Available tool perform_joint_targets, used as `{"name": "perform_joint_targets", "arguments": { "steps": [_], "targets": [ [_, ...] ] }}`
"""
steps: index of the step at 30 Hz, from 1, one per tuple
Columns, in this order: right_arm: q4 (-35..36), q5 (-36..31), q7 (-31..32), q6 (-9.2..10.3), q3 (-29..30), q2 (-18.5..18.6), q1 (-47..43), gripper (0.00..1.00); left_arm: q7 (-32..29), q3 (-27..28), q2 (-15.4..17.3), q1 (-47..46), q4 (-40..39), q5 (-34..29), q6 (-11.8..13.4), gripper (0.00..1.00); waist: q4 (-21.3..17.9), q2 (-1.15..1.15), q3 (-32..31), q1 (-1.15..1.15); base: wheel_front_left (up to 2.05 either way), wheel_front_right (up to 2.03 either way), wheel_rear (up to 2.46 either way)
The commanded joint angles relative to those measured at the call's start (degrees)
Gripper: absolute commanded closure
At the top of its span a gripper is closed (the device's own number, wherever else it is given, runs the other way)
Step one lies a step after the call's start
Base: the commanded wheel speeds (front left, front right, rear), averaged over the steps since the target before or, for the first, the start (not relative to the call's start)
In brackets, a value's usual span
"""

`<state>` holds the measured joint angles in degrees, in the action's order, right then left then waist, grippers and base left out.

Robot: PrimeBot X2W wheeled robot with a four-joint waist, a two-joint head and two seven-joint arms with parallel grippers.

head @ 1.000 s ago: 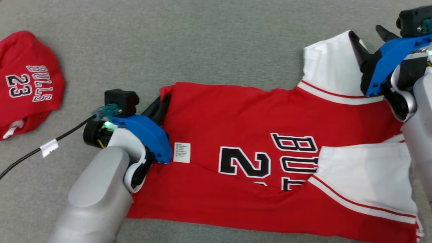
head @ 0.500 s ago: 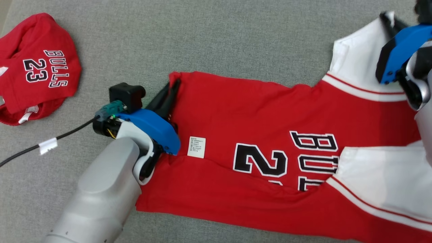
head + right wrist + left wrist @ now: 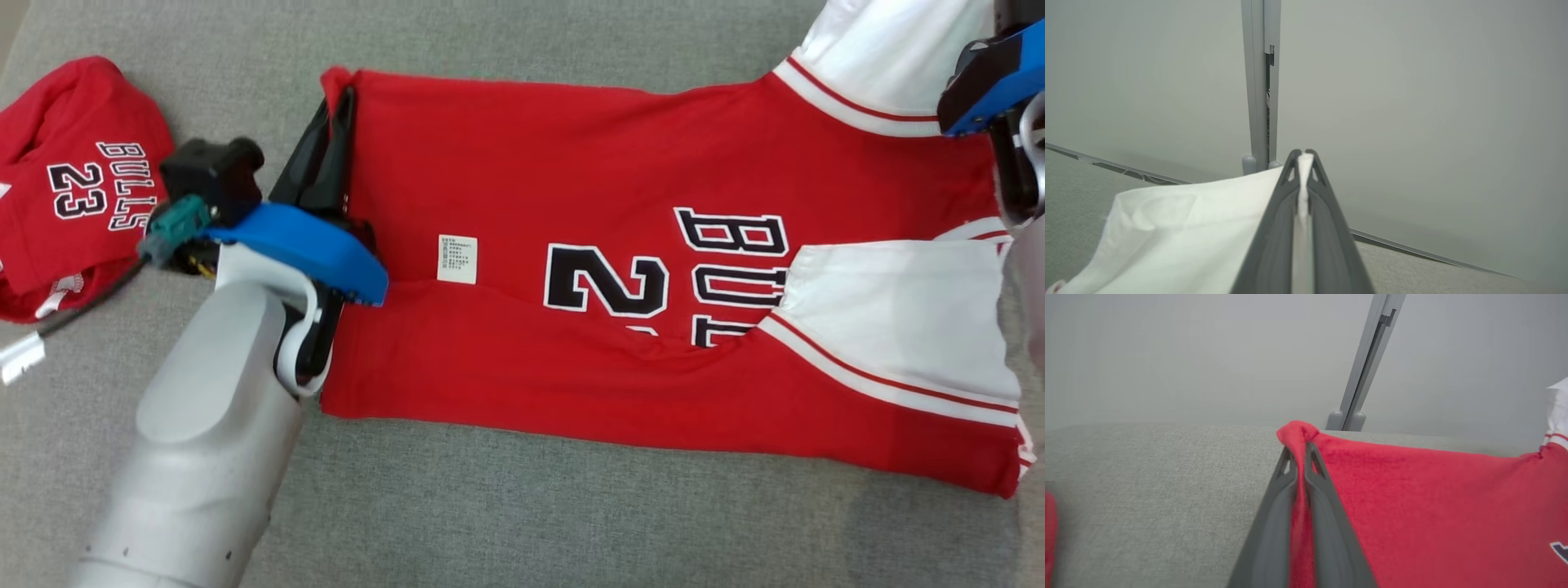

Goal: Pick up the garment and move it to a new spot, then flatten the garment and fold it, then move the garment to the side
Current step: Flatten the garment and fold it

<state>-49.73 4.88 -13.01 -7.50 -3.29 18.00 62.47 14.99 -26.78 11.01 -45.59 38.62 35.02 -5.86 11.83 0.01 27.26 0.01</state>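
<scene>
head view: we see the garment (image 3: pixel 571 204), a red jersey with a printed number and white sleeves, lying spread across the grey cloth surface (image 3: pixel 522 506), hem to our left. the left gripper (image 3: pixel 339 98) is closed on the far hem corner. the right arm's blue wrist housing (image 3: pixel 992 77) sits over the far white sleeve (image 3: pixel 882 49) at the picture's upper right. the near white sleeve (image 3: pixel 890 318) lies folded in over the chest. a second red shirt (image 3: pixel 73 171) sits crumpled well apart at the far left.

we judge the move to a new spot done or nearly so and the flattening done, with the folding under way: the body is mostly smooth, with the edge of the folded-in near side running below the care label (image 3: pixel 457 259). the far side's fold, any further folds and the move aside are left.

left wrist view: the fingers (image 3: pixel 1274 522) are pressed together with the red hem pinched between them, a small tuft poking past the tips.

right wrist view: the right gripper (image 3: pixel 1302 157) is pinching the white sleeve edge, a thin strip of it showing between the closed fingers.

against half a second ago, the garment and both arms sit higher in the head view, farther from us, while the crumpled shirt keeps nearly its place; we read that as a real slide of the cloth, not a camera shift.
</scene>
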Motion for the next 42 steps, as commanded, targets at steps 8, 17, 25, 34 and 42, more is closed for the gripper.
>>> {"name": "perform_joint_targets", "arguments": {
  "steps": [8,17,25,34,42],
  "targets": [
    [9.9,8.2,-2.2,0.02,-0.5,-3.7,-13.6,1.0,0.2,8.0,0.4,11.5,-3.4,-5.0,-0.9,1.0,-4.7,-0.01,-6.8,-0.01,0.0,0.0,0.0],
    [25.3,15.6,-2.2,0.01,-0.5,-5.1,-34.4,1.0,0.2,13.4,0.7,20.2,-2.9,-8.1,-1.4,1.0,-9.3,-0.01,-10.8,-0.01,0.0,0.0,0.0],
    [26.9,19.2,-2.2,0.01,-2.8,-7.9,-46.6,1.0,0.3,17.0,0.8,24.7,0.2,-10.3,-1.7,1.0,-12.0,-0.01,-12.8,-0.01,0.0,0.0,0.0],
    [22.3,19.4,-2.0,0.01,-0.9,-9.3,-47.3,0.0,0.2,22.5,-2.8,32.4,-3.3,-14.8,-0.1,0.0,-10.8,-0.01,-15.6,-0.01,0.0,0.0,0.0],
    [15.9,16.9,-0.8,0.01,4.0,-11.2,-44.5,0.0,0.2,25.7,-6.8,37.3,-8.6,-18.3,0.1,0.0,-7.6,-0.01,-16.7,-0.01,0.0,0.0,0.0]
  ]
}}
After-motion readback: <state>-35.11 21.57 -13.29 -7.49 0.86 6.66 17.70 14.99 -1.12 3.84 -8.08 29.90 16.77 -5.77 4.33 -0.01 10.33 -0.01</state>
